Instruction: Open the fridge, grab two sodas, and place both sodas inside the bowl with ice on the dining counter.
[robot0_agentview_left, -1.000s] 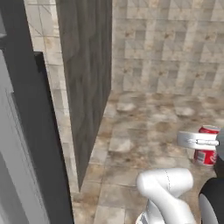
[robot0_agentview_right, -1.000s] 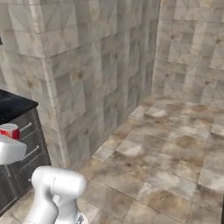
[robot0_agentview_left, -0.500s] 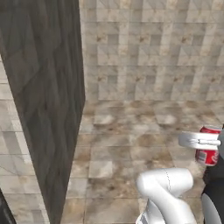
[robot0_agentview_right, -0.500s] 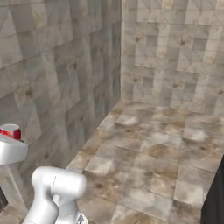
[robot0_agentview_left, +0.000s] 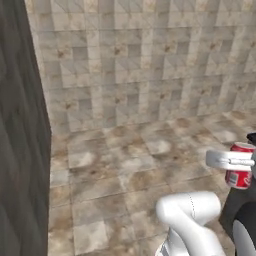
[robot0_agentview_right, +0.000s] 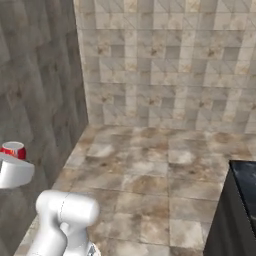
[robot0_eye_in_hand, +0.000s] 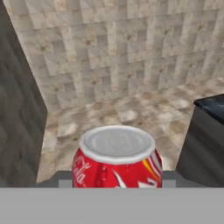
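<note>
The gripper (robot0_eye_in_hand: 117, 183) grasps a small red soda can (robot0_eye_in_hand: 117, 164) with a silver top, its white script lettering partly readable

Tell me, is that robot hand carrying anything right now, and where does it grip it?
Yes. The gripper holds the red soda can upright, clamped by its sides on the upper-middle of the body, with the silver top left free.

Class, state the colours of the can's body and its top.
The can has a red body with white lettering and a silver-grey top, best seen in the hand view.
</note>
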